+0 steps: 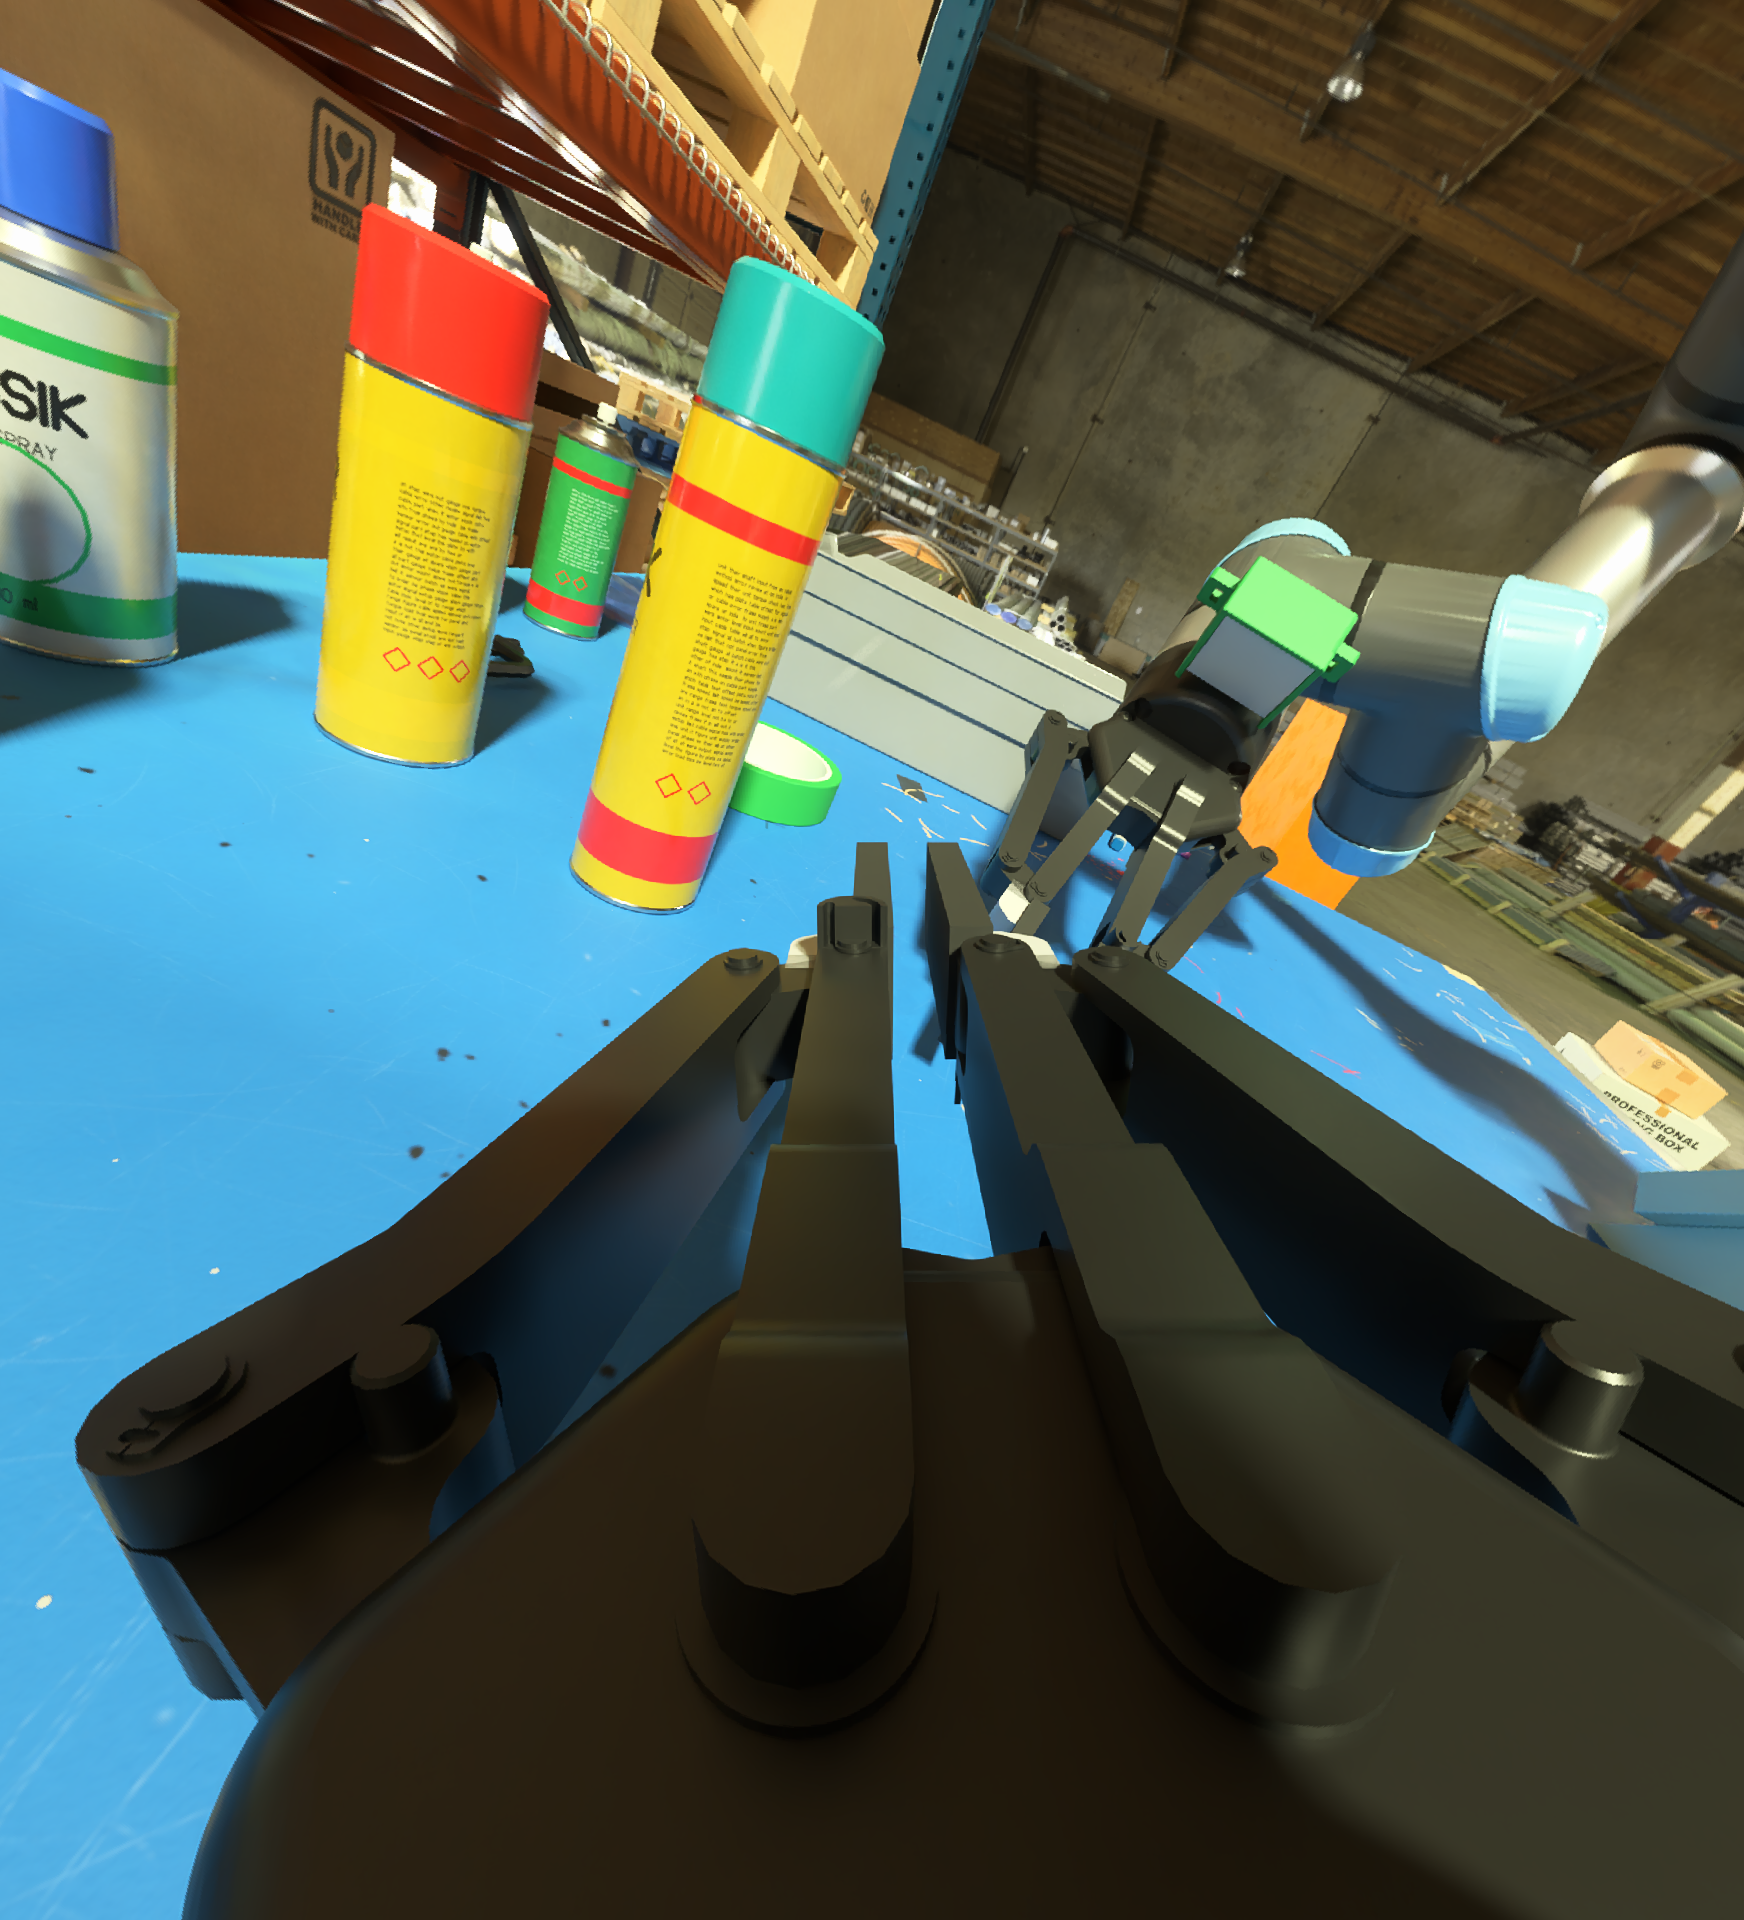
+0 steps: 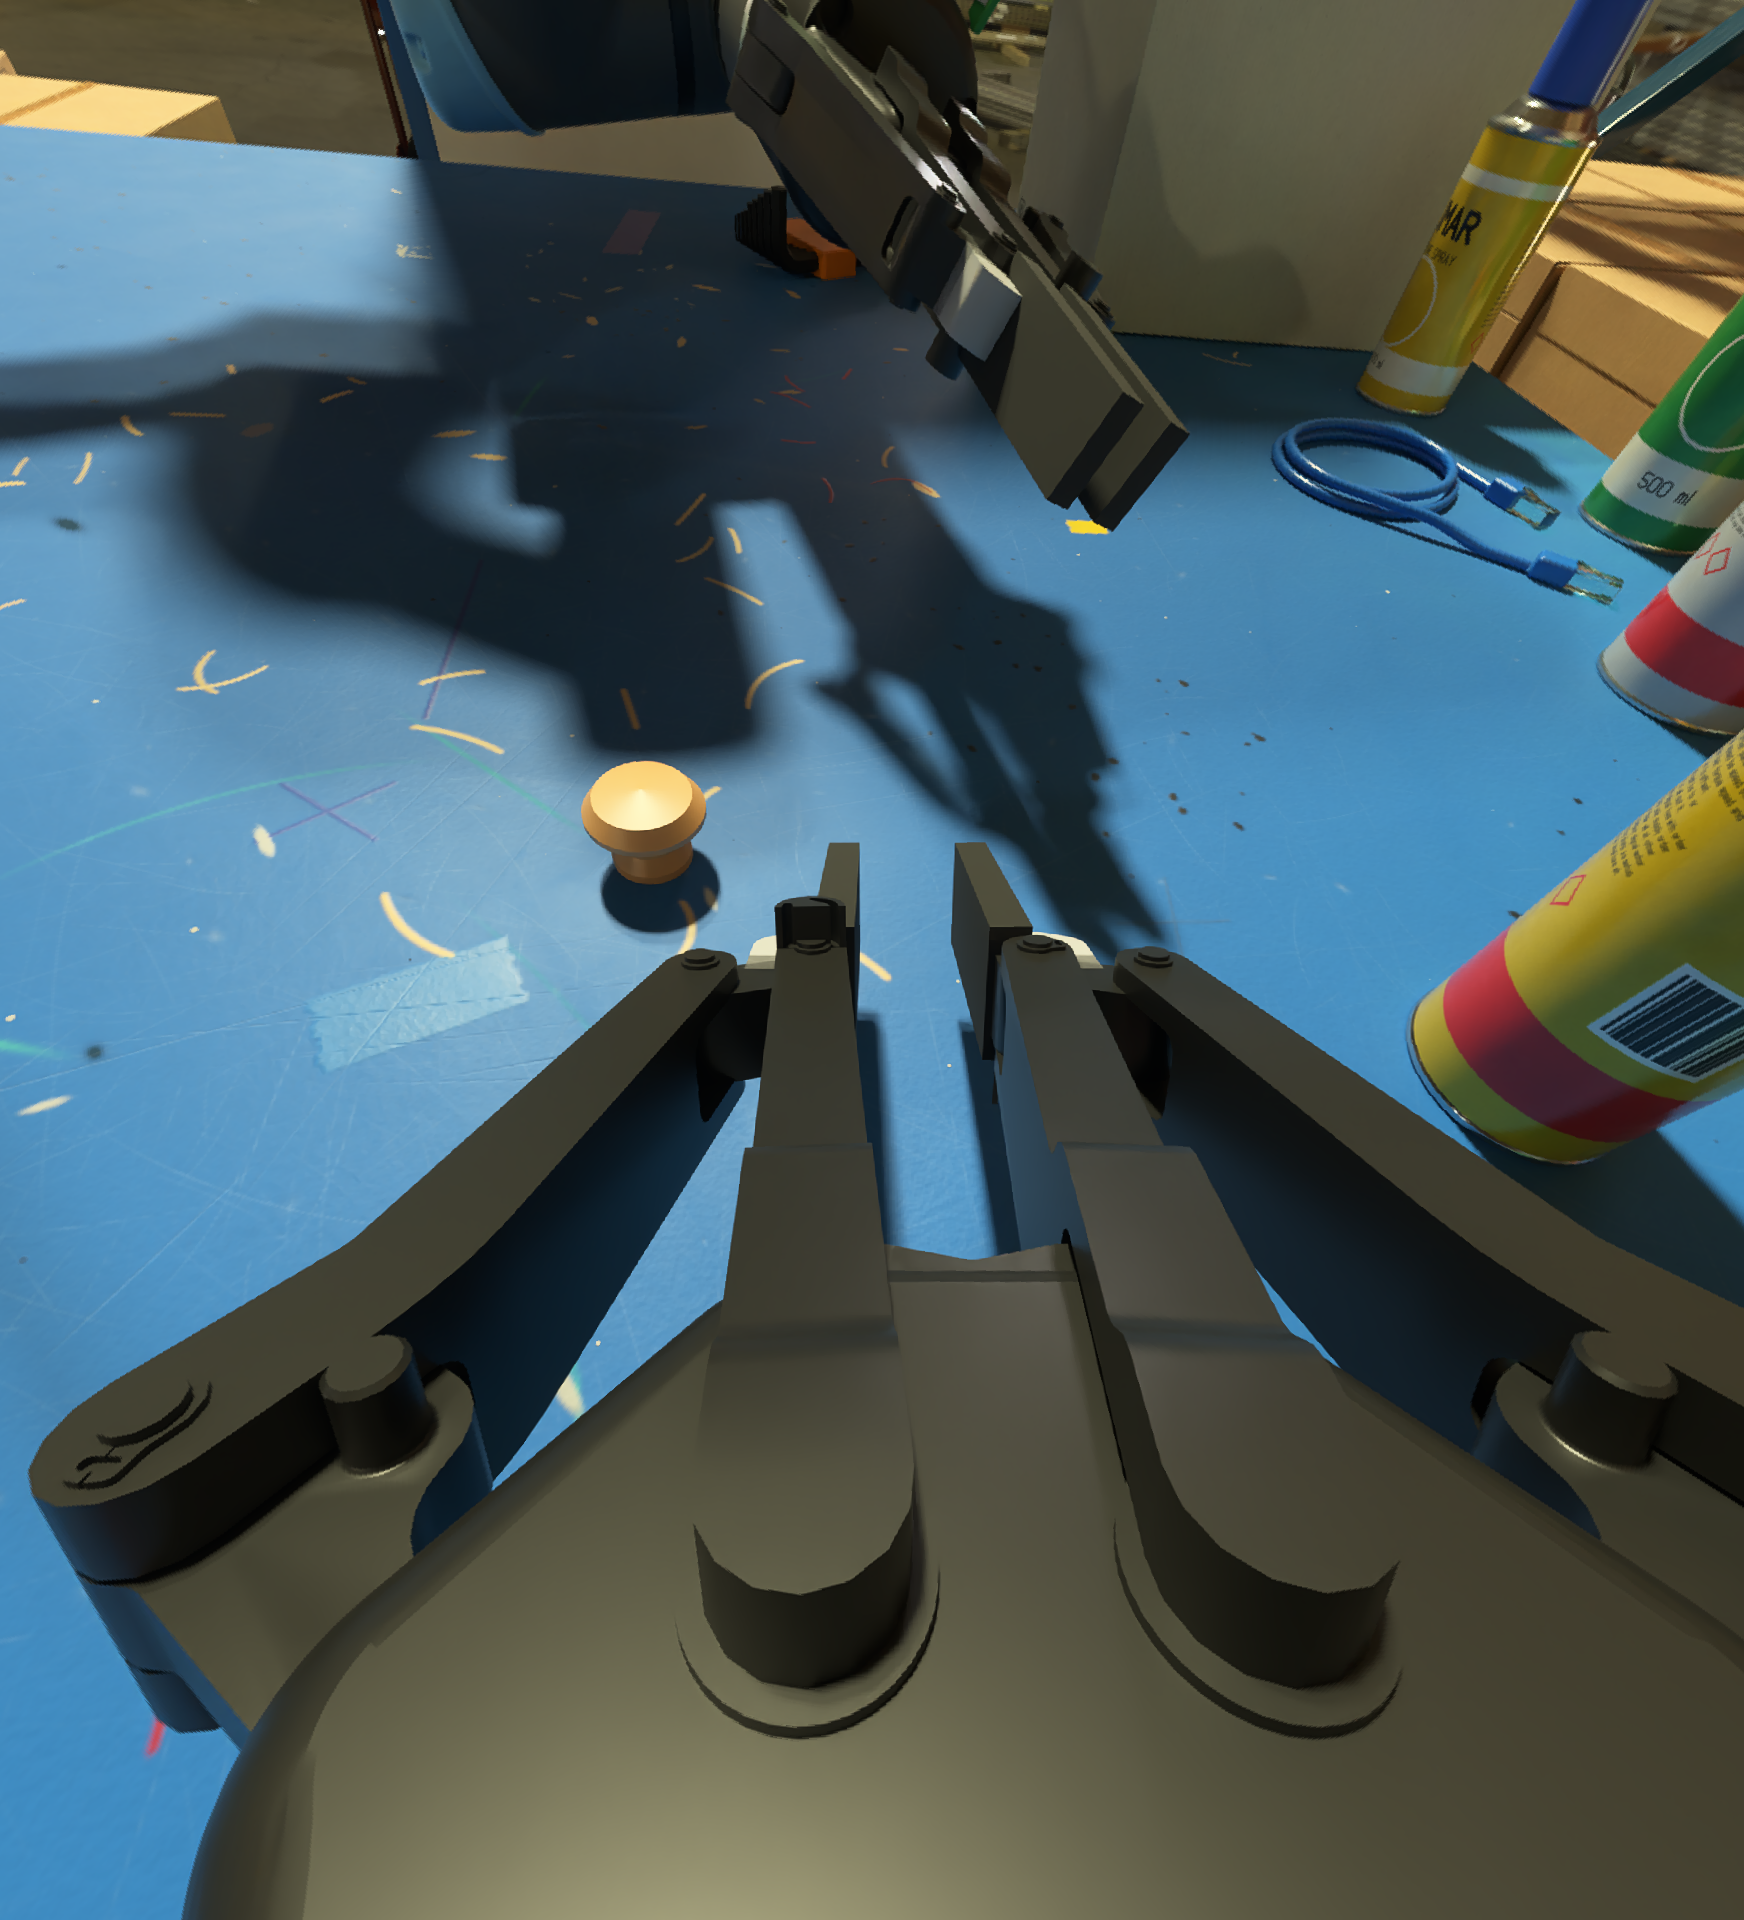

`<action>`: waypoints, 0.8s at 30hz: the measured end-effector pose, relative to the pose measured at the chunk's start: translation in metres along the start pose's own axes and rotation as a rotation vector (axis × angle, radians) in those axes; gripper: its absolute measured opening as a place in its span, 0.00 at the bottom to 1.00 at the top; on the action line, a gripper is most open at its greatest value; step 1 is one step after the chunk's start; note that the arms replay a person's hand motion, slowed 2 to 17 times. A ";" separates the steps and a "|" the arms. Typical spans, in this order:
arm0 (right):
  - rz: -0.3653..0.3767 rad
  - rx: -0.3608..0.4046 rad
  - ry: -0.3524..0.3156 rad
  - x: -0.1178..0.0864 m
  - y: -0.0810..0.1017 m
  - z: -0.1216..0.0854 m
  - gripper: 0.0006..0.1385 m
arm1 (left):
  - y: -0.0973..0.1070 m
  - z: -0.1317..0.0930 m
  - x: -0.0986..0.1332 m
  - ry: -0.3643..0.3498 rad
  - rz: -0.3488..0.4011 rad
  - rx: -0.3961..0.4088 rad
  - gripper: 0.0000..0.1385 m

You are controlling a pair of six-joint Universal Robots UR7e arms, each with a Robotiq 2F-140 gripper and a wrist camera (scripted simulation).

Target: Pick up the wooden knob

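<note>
Step in hand: we judge this to be the approach; the wooden knob (image 2: 646, 819) is not yet grasped.
Wooden knob, place: it stands cap up on its narrow foot on the blue table (image 2: 172, 1195), out on the open surface away from any visible edge. It lies just ahead and to the left of the right claw (image 2: 906, 871), apart from both fingers.
Right claw: clenched to a narrow slot, holding nothing and touching nothing we can see; the slot shows only bare table.
Left claw: (image 1: 909, 871) nearly closed, a thin gap between the fingers, empty; in the right wrist view it hangs above the table beyond the knob.
How to do it well: in our judgement the right claw must first widen beyond the cap, then shift left until the knob sits between the fingers, and come down so the pads meet the foot or the underside of the cap. The rounded cap could slip out of a high pinch.
Hazards: the yellow can (image 2: 1626, 987) near the right claw's outer links is the closest thing; a leftward move goes away from it.
Other items: a blue cable (image 2: 1387, 488) lies well apart toward the far right.
</note>
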State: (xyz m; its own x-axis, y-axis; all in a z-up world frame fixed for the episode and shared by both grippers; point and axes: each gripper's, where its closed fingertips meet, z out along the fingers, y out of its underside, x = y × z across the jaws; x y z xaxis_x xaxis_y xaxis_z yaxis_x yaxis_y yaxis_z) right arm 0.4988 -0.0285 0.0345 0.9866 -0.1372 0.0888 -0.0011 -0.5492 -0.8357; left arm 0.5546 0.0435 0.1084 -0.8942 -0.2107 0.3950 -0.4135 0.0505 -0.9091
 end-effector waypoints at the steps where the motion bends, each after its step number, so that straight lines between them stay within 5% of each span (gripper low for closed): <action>1: -0.001 0.000 0.000 0.000 0.000 0.000 0.17 | 0.000 0.000 0.000 0.001 -0.002 0.003 0.07; 16: -0.004 0.049 0.028 0.002 -0.009 -0.006 0.19 | -0.003 -0.002 -0.001 -0.001 -0.008 0.016 0.08; 24: -0.087 0.156 0.123 0.001 -0.037 -0.020 0.21 | -0.005 -0.004 -0.001 -0.006 -0.008 0.027 0.08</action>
State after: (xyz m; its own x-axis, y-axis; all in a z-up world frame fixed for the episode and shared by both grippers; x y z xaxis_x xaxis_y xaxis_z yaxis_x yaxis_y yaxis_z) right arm 0.4967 -0.0251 0.0764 0.9545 -0.1994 0.2216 0.1177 -0.4307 -0.8948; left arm 0.5571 0.0471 0.1127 -0.8897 -0.2168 0.4017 -0.4159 0.0223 -0.9091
